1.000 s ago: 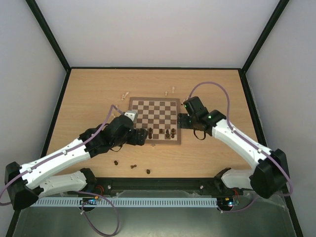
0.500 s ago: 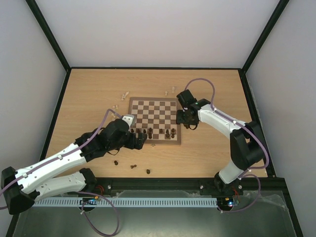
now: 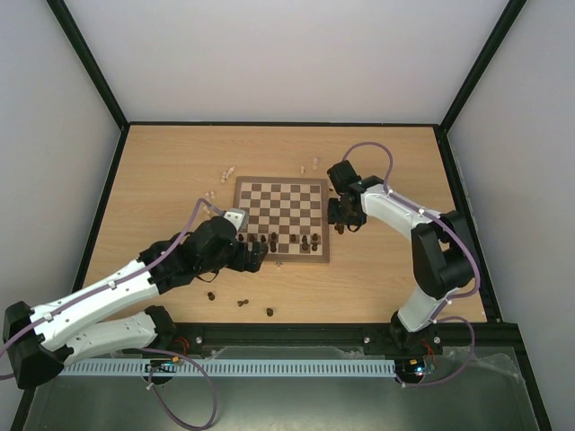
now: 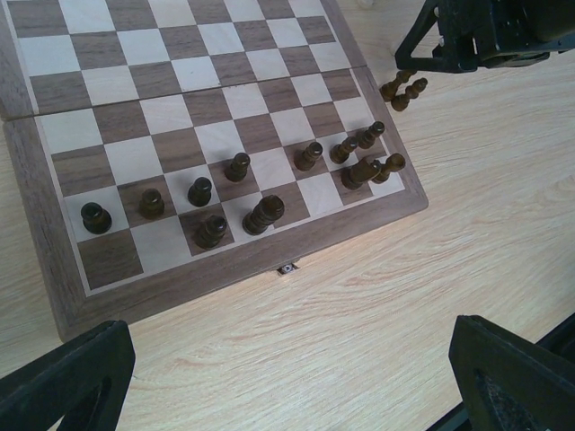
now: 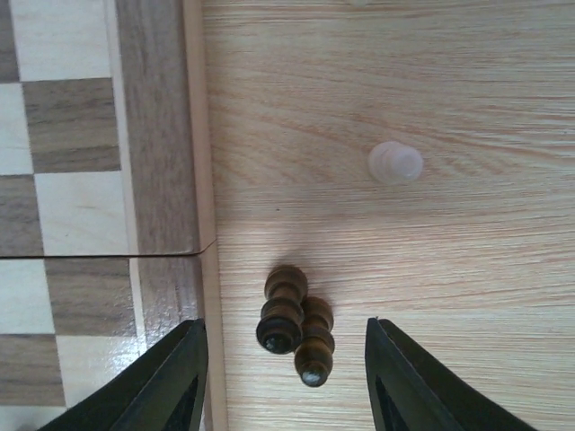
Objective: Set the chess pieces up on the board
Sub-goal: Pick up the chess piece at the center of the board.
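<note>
The board (image 3: 269, 193) lies mid-table; it also shows in the left wrist view (image 4: 180, 99) and the right wrist view (image 5: 157, 135). Several dark chess pieces (image 4: 262, 214) stand on its near rows (image 3: 274, 241). My right gripper (image 3: 337, 217) is open just off the board's right edge. Its jaws (image 5: 283, 325) straddle two dark pieces (image 5: 313, 346) lying together on the table, also seen in the left wrist view (image 4: 402, 88). My left gripper (image 3: 254, 256) is open and empty (image 4: 287, 359), above the table by the board's near edge.
A pale piece (image 5: 394, 162) lies on the table beyond the two dark ones. Loose dark pieces (image 3: 243, 303) lie near the front edge. Pale pieces lie behind the board at the left (image 3: 227, 171) and right (image 3: 310, 166). Black frame posts border the table.
My right arm folded its elbow back and turned, and its gripper settled by the board's right edge. My left gripper shifted slightly nearer.
</note>
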Tool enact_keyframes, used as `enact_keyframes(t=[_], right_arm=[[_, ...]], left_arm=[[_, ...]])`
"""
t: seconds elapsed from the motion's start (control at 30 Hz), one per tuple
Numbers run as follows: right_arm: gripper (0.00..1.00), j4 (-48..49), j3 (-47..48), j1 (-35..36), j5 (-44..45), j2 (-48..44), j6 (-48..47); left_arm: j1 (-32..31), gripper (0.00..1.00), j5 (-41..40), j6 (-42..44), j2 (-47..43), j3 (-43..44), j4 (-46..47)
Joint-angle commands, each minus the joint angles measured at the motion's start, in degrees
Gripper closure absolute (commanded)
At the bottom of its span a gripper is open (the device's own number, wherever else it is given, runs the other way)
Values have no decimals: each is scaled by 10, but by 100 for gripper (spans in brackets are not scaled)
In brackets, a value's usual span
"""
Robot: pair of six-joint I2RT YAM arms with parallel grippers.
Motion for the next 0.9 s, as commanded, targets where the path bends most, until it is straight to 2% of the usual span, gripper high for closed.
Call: enact_keyframes(t=[0.0, 0.57, 0.77, 0.87], right_arm=[[54, -15, 12, -8, 0, 19, -15], [77, -1, 18, -9, -14, 45, -29], [78, -1, 22, -10, -11, 48, -31], [70, -3, 25, -10, -8, 48, -31]], left_arm=[[-3, 1, 3, 6, 11, -1, 12], [-3, 1, -2, 6, 31, 5, 15], [-3, 1, -1, 6, 36, 5, 17], [-3, 1, -2, 6, 36, 3, 18]])
